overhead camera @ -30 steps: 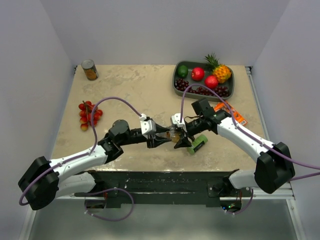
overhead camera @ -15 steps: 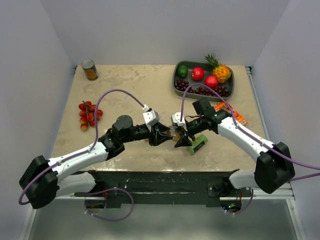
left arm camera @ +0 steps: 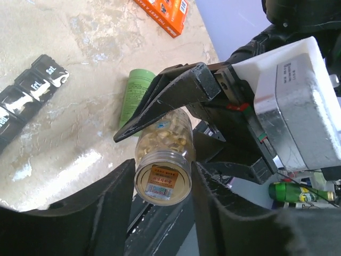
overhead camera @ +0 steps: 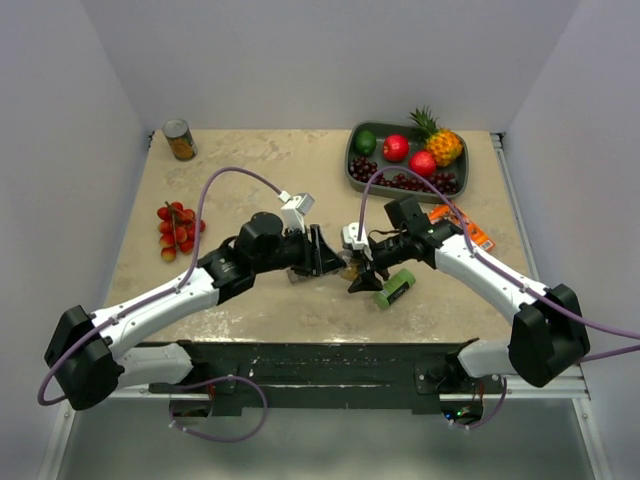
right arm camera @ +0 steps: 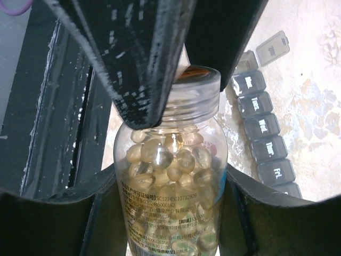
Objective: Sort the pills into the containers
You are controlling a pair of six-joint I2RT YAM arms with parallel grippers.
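Amber-yellow pills (right arm camera: 171, 160) fill a clear plastic pill bottle (right arm camera: 170, 224), which is held off the beige stone-patterned surface (overhead camera: 260, 170) between the two arms, near the front edge. The right arm's fingers (right arm camera: 58, 224) are closed against both sides of the bottle's body, gripping it. The left arm's fingers (left arm camera: 109, 213) come from the opposite side and sit on either side of the clear cap (left arm camera: 162, 182), opening to let go of it. The cap is on the bottle, and a printed label shows on its top.

Just beside and below the bottle, a dark grey weekly pill organiser (right arm camera: 264, 130) lies flat on the surface, its compartments printed with day names. The end lid (right arm camera: 272, 48) stands flipped open; the other lids in view lie shut. No pills show in the organiser.

A green cylindrical container (overhead camera: 395, 288) lies on its side just beside the right fingers, and an orange packet (overhead camera: 462, 228) lies farther back. A dark tray of fruit (overhead camera: 352, 165) sits at the far right, a cluster of cherry tomatoes (overhead camera: 178, 228) at the left, and a can (overhead camera: 180, 140) in the far left corner.
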